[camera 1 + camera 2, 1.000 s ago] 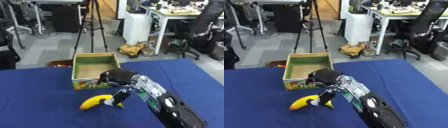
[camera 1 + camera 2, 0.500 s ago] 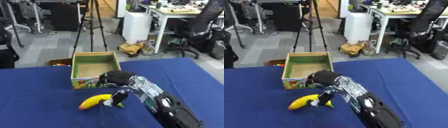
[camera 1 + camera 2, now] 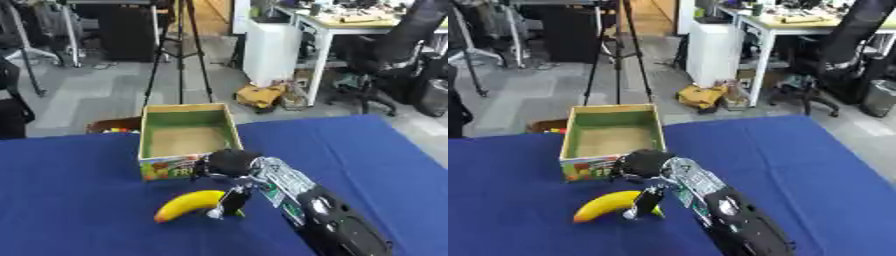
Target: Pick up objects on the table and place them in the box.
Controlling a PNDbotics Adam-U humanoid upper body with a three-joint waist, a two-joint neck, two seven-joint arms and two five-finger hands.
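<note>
Here, the right hand [image 3: 229, 164] sat near the middle of the blue table [image 3: 61, 200], its arm coming in from about 5 o'clock at the lower right. Its dark back faced the camera, and its fingers [image 3: 233, 200] reached left above the banana, with only the thumb in front of the fruit's right end; the fingers stood open around it, clear of the fruit. The banana lay on the cloth at roughly 7 o'clock from the hand, its yellow body running out toward the lower left, with a browner tip at the far end. At about 11 o'clock from the hand, just beside it, stood the open cardboard box [image 3: 185, 135], green on its inner walls, bare brown on its floor, with fruit pictures printed on the near face. The hand looked to overlap the box's near right corner in the view; contact there could not be made out. The banana lay just in front of the box, apart from it. The left hand showed in neither view.
</note>
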